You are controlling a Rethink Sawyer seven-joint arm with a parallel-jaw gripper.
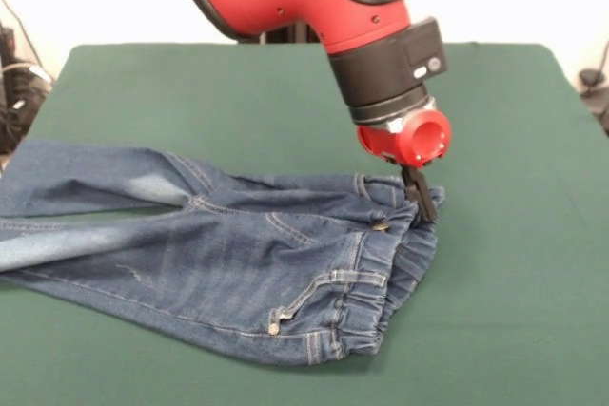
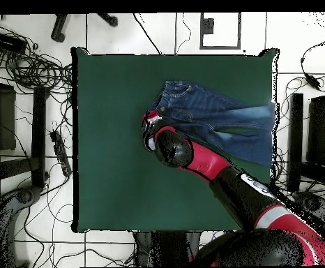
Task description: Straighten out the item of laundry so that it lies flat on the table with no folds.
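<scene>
The item of laundry (image 1: 238, 263), a small pair of blue jeans, lies on the green table (image 1: 514, 263) with its gathered waistband toward the right and its legs stretching to the left edge. The legs lie side by side with a gap between them, and the cloth shows wrinkles near the waist. My gripper (image 1: 420, 199) points down at the far corner of the waistband, its black fingers pinched together on the denim there. In the overhead view the jeans (image 2: 217, 122) sit at the table's (image 2: 109, 139) upper right, and the gripper (image 2: 150, 124) is at their waist end, with its fingers hidden under the arm.
The leg ends reach the table's edge (image 2: 274, 132). Cables (image 2: 26, 63) and dark furniture (image 2: 5, 118) lie on the floor around the table. More cables (image 1: 14, 92) show past the table's left side in the front view.
</scene>
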